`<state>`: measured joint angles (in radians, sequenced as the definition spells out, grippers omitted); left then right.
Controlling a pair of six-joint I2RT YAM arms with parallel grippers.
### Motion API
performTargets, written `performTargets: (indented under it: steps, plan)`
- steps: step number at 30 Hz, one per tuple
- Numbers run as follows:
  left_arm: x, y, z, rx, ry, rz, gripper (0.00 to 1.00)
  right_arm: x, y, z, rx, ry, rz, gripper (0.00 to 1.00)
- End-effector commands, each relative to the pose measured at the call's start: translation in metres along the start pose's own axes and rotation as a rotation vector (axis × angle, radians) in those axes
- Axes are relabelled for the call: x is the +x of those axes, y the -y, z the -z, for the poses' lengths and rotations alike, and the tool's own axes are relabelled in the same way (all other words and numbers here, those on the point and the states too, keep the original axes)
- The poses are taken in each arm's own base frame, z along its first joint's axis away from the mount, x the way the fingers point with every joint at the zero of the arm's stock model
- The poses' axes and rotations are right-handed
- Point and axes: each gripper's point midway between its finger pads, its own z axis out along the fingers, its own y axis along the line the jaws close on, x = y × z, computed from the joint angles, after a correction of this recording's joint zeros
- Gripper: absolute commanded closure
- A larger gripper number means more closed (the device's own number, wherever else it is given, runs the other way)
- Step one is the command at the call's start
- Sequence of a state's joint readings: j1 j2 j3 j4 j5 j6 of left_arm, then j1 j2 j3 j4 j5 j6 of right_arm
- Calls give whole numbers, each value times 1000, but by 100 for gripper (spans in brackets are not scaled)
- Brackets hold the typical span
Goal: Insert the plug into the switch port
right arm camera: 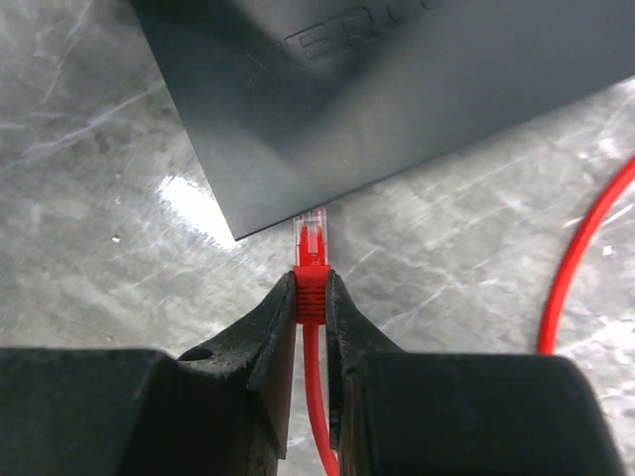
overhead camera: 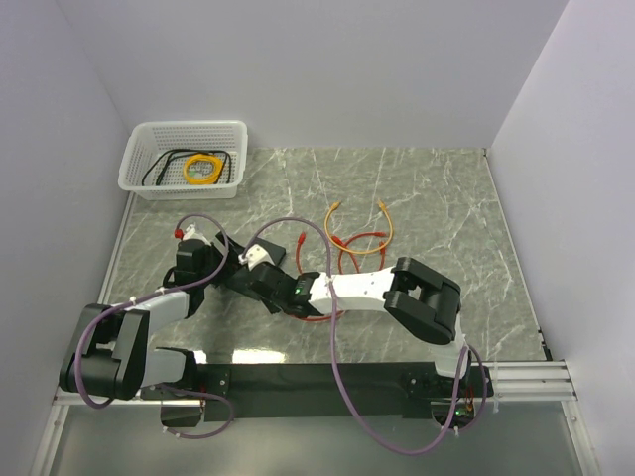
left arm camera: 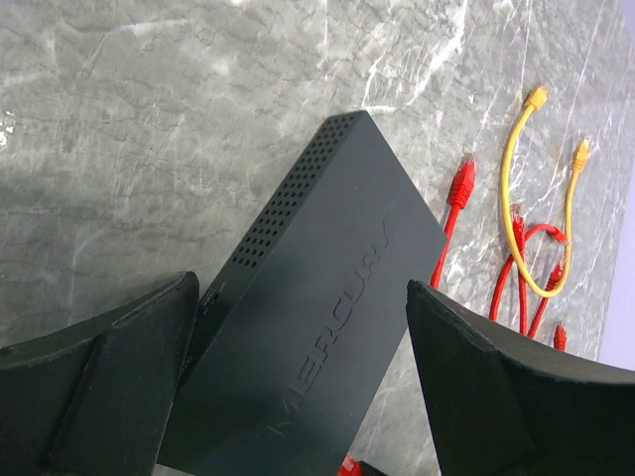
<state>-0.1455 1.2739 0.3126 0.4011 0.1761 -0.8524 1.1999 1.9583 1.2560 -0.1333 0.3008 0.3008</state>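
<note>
My right end effector [right arm camera: 311,297] is clamped on the red plug [right arm camera: 312,260], centre frame, its clear tip at the edge of the black box [right arm camera: 397,89]. My left end effector [left arm camera: 298,327] stands apart, astride that box.

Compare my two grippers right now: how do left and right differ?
The left gripper has its jaws wide open; the right gripper has its jaws shut. The left straddles the black switch without closing on it; the right pinches the red plug by its boot. Shared: both are at the switch, with the plug's clear tip at its edge.
</note>
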Motion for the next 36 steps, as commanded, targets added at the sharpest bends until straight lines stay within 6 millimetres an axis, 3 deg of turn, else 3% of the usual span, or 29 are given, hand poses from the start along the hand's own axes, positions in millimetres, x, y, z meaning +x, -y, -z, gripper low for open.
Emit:
performTargets:
  steps: [1,15,21,30,36]
  plan:
    - [14,0,0,-8,-60,0,9,-65,-9,10,6,183,-39,100]
    - [19,0,-6,2,-85,-20,9,-55,-23,-4,-75,195,55,100]
    - [21,2,-11,14,-112,-39,9,-56,-27,0,-113,236,97,100]
    - [33,0,-17,26,-162,-46,10,-63,-23,-4,-87,266,141,100]
    - [39,-2,-19,29,-182,-41,10,-79,-20,1,-53,318,106,100]
